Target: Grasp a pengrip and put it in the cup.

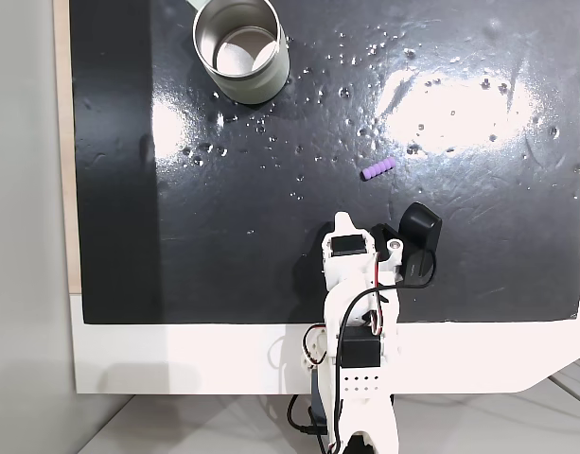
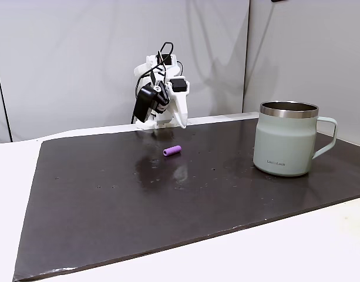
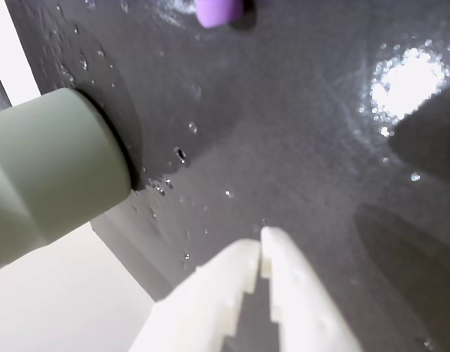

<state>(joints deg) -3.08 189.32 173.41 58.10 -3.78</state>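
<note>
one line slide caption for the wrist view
Shut gripper above the dark mat, purple pengrip ahead, cup at left.

I am seeing a light-purple pengrip (image 1: 377, 170) showing faint ridges along its side, lying on a glossy black mat (image 1: 223, 218) that is throwing white glare patches and speckled bright dots. The cup (image 2: 287, 139) is showing a pale grey-green outer wall with a shiny silver rim, a small dark line of print low on the wall, and a silver inside. The desk (image 2: 320, 247) under the mat is looking white. My arm (image 1: 360, 331) is showing white plastic with black motor blocks and thin red and black wires, and the gripper (image 3: 261, 242) is appearing creamy white in the wrist view.
</note>
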